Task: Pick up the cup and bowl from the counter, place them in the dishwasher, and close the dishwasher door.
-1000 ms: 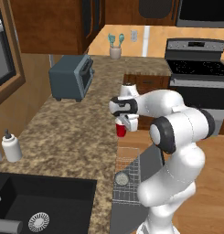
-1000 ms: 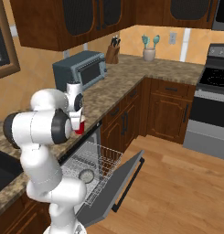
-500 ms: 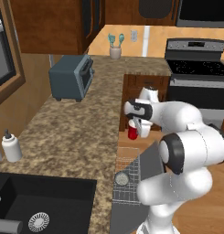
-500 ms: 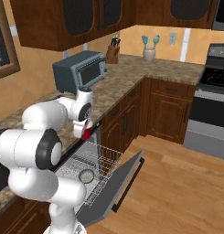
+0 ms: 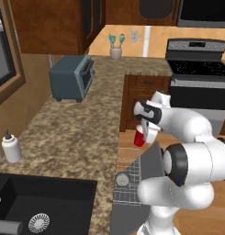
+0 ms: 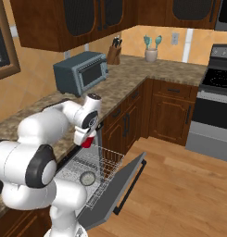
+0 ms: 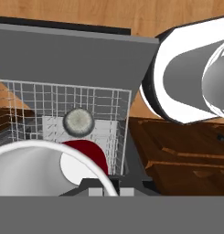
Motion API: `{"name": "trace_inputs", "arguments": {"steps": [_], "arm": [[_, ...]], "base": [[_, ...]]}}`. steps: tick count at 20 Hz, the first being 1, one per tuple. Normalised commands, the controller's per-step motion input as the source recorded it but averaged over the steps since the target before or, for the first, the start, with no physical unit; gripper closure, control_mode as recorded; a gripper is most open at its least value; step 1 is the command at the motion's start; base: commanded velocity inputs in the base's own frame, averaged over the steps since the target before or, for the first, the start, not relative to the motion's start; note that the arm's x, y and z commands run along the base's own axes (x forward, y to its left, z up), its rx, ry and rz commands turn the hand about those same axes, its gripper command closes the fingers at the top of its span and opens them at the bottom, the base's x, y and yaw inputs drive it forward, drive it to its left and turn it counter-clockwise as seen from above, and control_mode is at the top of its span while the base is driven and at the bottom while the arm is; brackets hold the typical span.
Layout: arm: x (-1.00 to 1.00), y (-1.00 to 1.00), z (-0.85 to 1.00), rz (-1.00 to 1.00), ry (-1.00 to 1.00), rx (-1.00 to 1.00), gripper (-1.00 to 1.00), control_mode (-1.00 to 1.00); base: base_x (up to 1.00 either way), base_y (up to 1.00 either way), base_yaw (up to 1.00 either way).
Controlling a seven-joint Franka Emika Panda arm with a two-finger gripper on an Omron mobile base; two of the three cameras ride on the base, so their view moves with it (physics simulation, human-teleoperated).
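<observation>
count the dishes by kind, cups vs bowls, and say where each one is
cups: 1, the red cup held in the hand above the dishwasher rack
bowls: 1, the grey bowl lying in that rack
total: 2

A grey toaster (image 5: 71, 78) stands on the worktop at ten o'clock. A white soap bottle (image 5: 12, 148) is near the black sink (image 5: 38, 206). The stove (image 5: 199, 73) is at two o'clock, a knife block (image 6: 115, 52) by the toaster.
</observation>
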Motion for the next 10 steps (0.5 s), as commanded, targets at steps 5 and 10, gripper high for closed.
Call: {"name": "trace_inputs", "arguments": {"steps": [5,10], "arm": [[-0.26,0.0,0.0,-0.04,0.15,0.09,1.0,-1.0],[-0.22,-0.02,0.0,-0.02,0.13,0.1,1.0,-1.0]], "base": [[0.0,0.0,0.0],[0.0,0.0,0.0]]}}
